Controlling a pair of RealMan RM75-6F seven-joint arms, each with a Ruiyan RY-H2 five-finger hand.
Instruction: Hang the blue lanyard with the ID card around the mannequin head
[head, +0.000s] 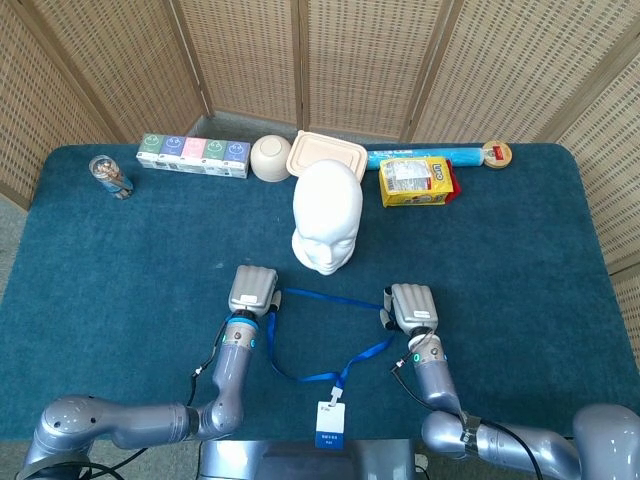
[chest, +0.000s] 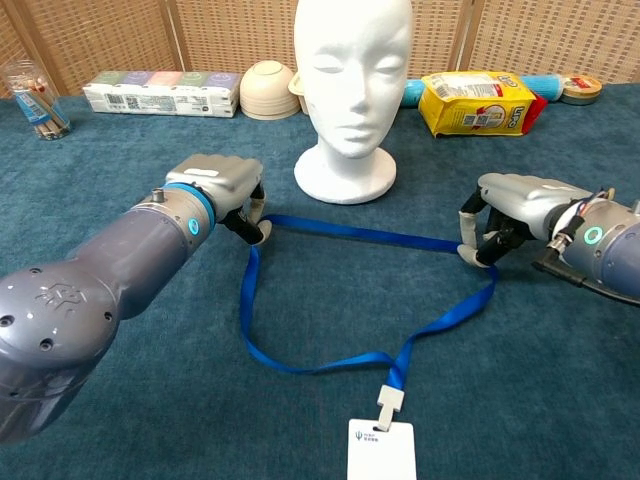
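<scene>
From the head view, the blue lanyard (head: 325, 345) lies as a loop on the table (head: 120, 270) just in front of the mannequin head (head: 326, 216); its upper run stretches left to right between the left hand (head: 253, 289) and the right hand (head: 412, 307), each pinching one end of that run; the ID card (head: 329, 420) trails at the near edge. From the chest view, the left hand (chest: 222, 185) sits slightly nearer the mannequin head (chest: 352, 90); open cloth surrounds the base, though the bowl (chest: 266, 89) and yellow packet (chest: 480, 103) crowd behind, so the loop likely must rise high, then go forward.
</scene>
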